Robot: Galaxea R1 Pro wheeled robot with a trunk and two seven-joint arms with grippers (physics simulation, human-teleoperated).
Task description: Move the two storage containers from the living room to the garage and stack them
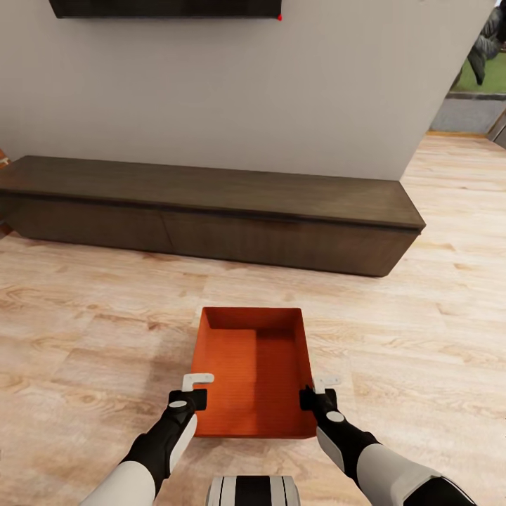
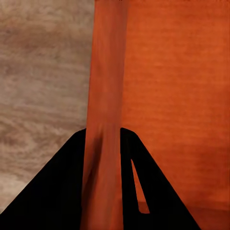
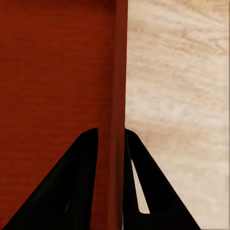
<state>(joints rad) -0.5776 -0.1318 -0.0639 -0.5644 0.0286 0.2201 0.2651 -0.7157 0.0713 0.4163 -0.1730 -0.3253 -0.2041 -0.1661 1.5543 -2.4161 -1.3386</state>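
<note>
A matt orange-red finish with fine ribbing is shown on the storage container [image 1: 253, 365]. Light wood planks [image 1: 84, 330] form the floor; dark matt wood grain covers the bench [image 1: 211, 211].

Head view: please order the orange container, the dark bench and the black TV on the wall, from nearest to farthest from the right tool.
1. The orange container: held above the wood floor, its right wall sits between the fingers of the right tool.
2. The dark bench: beyond the container, along the wall.
3. The black TV: farthest, high on the wall above the bench.
</note>
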